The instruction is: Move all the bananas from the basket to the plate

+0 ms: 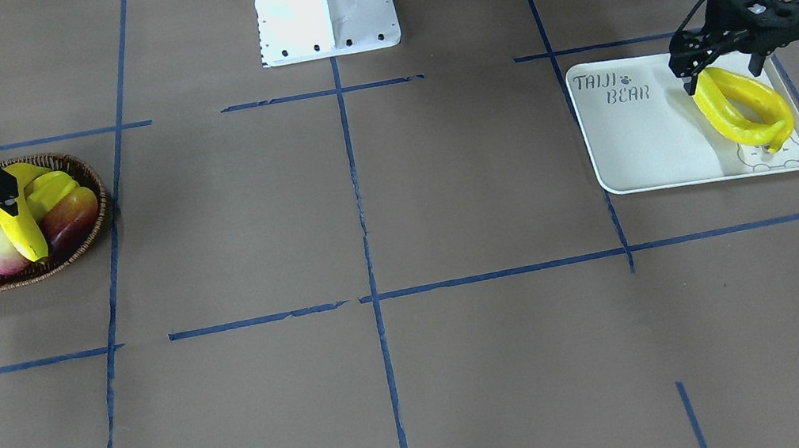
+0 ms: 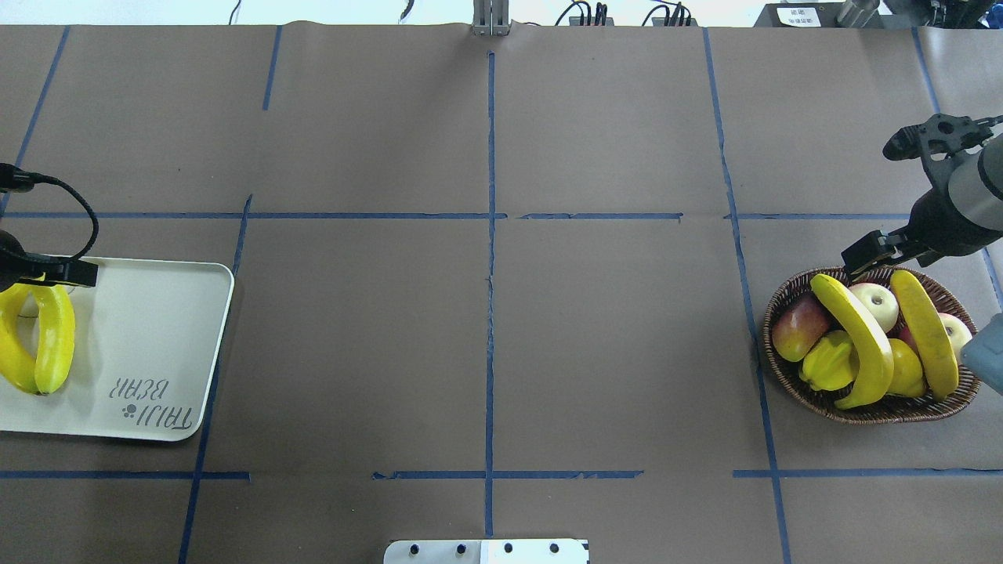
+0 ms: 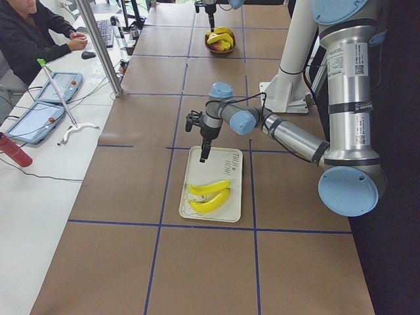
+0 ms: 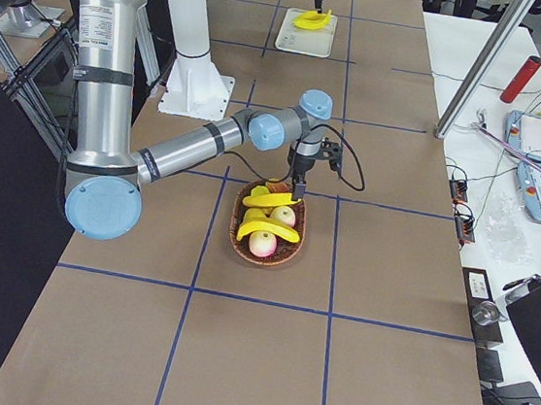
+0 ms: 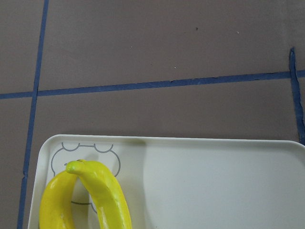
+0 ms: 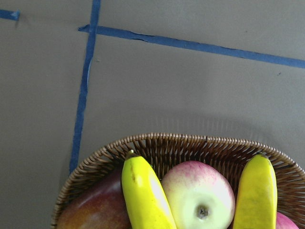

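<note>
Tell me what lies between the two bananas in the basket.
In the overhead view, an apple and a round yellow fruit sit between the bananas in the basket; the right wrist view shows the apple too.

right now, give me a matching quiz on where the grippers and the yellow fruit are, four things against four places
Things:
1. left gripper
2. right gripper
3. starfruit
4. two touching bananas

Places:
A. in the basket, beside the reddish fruit
B. lying on the plate
C. over the basket's rim
D. above the plate, at one end of the fruit lying there

Pairs: 1-D, 2-C, 3-A, 4-B
</note>
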Available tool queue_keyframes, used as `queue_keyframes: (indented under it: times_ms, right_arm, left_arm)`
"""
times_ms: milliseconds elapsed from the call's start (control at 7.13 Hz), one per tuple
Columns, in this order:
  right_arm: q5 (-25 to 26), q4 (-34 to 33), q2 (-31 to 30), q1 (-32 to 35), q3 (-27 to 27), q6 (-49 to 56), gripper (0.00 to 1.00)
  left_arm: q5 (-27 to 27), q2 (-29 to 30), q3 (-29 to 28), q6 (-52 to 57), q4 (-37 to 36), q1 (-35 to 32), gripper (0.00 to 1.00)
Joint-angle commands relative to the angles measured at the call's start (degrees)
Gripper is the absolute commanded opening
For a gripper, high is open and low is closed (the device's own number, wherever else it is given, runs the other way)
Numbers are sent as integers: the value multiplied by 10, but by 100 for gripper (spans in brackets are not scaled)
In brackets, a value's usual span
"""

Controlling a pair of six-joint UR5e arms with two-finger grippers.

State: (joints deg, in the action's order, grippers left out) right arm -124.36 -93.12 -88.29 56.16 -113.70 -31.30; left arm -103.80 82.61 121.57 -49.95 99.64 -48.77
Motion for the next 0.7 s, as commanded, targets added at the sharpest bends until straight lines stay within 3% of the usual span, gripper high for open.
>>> queue_keyframes:
  times_ms: [0, 561]
  right_arm:
    - [-5, 10, 0, -17, 22, 2, 100]
    - [-7, 10, 0, -50, 40, 4, 96]
  left_arm:
    - [-4, 1, 8, -3, -2, 0, 100]
    - [-11, 4, 8, -4, -1, -1, 100]
